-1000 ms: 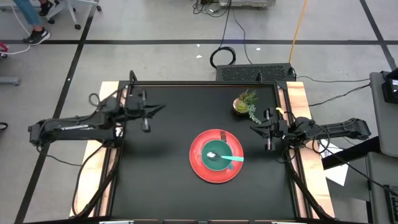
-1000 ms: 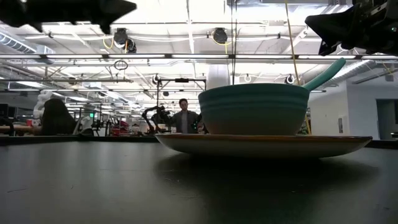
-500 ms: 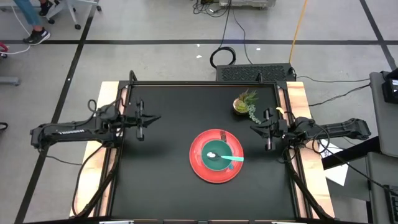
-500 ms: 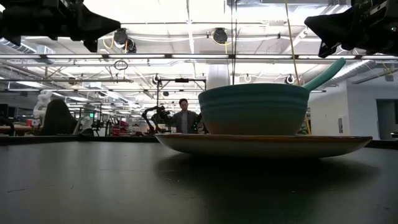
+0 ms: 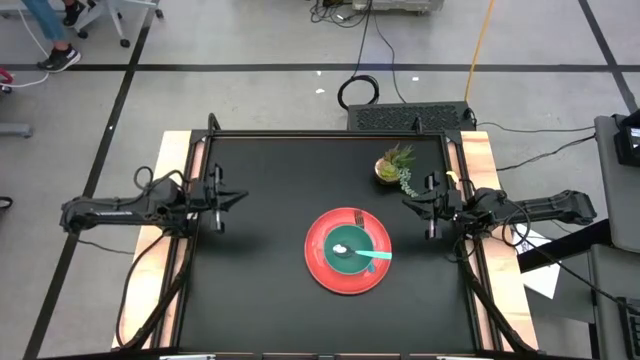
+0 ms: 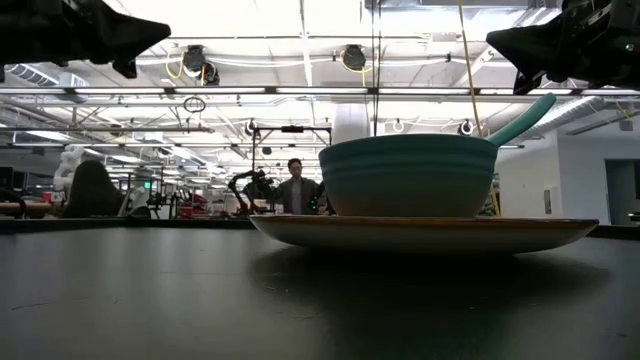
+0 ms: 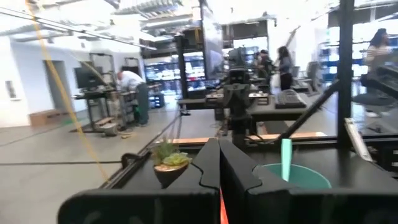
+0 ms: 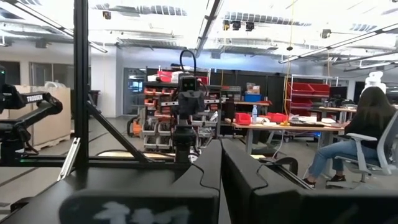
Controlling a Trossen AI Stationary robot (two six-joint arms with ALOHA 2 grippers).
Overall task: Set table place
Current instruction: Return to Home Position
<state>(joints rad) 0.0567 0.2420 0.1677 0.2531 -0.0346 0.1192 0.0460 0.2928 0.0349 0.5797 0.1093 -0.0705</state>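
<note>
Bowl (image 5: 345, 249) with spoon (image 5: 377, 254) on red plate (image 5: 324, 268), left end effector (image 5: 240, 197) well left of plate, right end effector (image 5: 407, 206) near its right, both pressed together

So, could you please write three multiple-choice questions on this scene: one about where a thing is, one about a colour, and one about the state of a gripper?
1. The bowl stands:
A. on the plate
B. under the plate
C. beside the plate

2. The handle of the spoon is:
A. red
B. teal
C. yellow

3. The left gripper is:
A. shut and empty
B. shut on the spoon
C. wide open

Answers:
1 A: in the high view the bowl lies inside the plate's red rim.
2 B: the handle that sticks out of the bowl is teal.
3 A: the left wrist view shows it closed with nothing held, while the spoon lies in the bowl. The right gripper, also shut, hangs at the right edge of the table.
</note>
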